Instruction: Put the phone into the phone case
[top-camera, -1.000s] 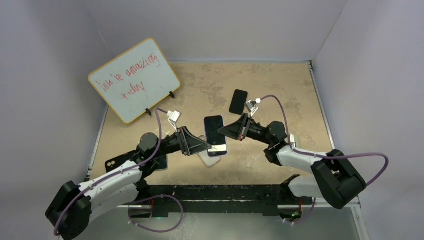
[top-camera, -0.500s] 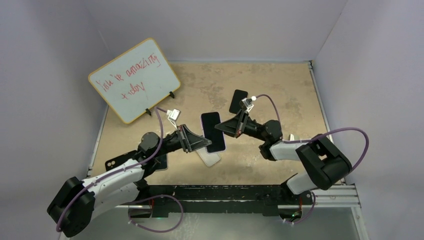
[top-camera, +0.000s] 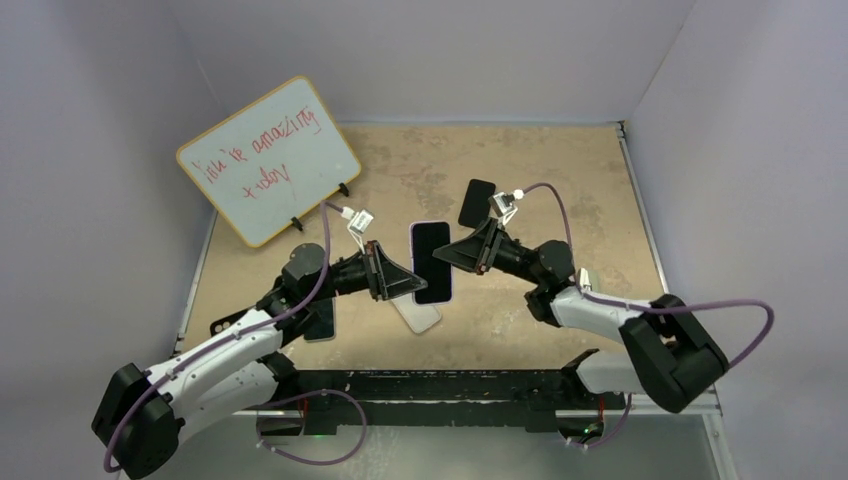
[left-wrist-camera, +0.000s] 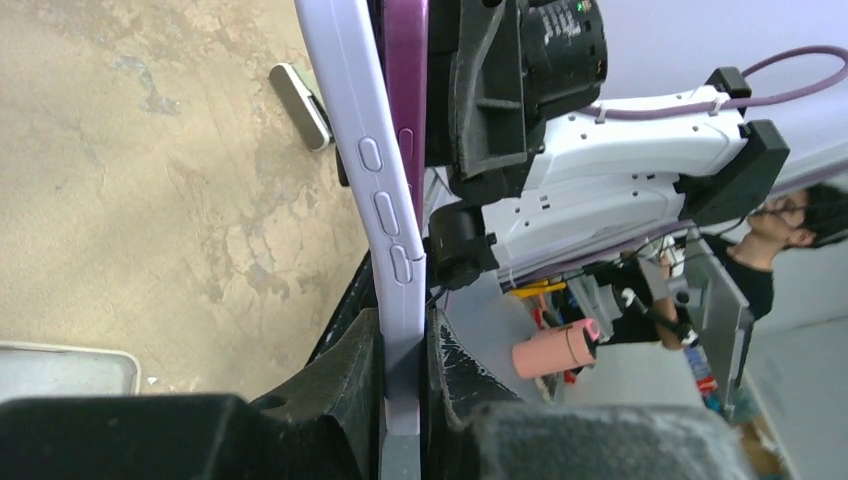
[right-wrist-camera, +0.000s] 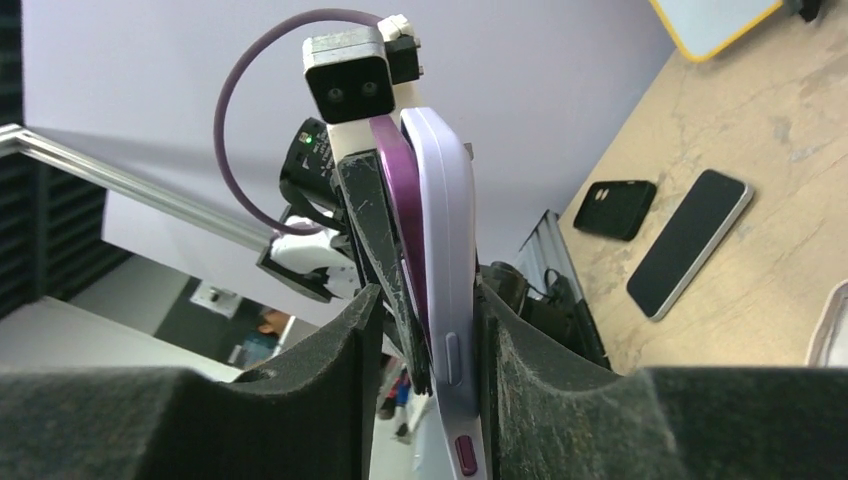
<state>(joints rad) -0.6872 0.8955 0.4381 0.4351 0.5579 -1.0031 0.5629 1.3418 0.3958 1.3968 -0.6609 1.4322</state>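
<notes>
A purple phone with a black screen hangs above the table between both grippers. It lies against the open face of a lavender phone case, its purple edge standing proud of the case wall. My left gripper is shut on the case's lower edge, at the phone's left side in the top view. My right gripper straddles the other end, open. The case rests against one pad, with a gap to the other. From above, the right gripper sits at the phone's right.
A pale phone or case lies on the table under the held one. A black phone lies behind the right gripper. A black case and a dark phone lie by the left arm. A whiteboard stands back left.
My left gripper has shut on the case's edge. The phone rose and shifted slightly back. My right gripper's jaws have come apart from their grip on it.
</notes>
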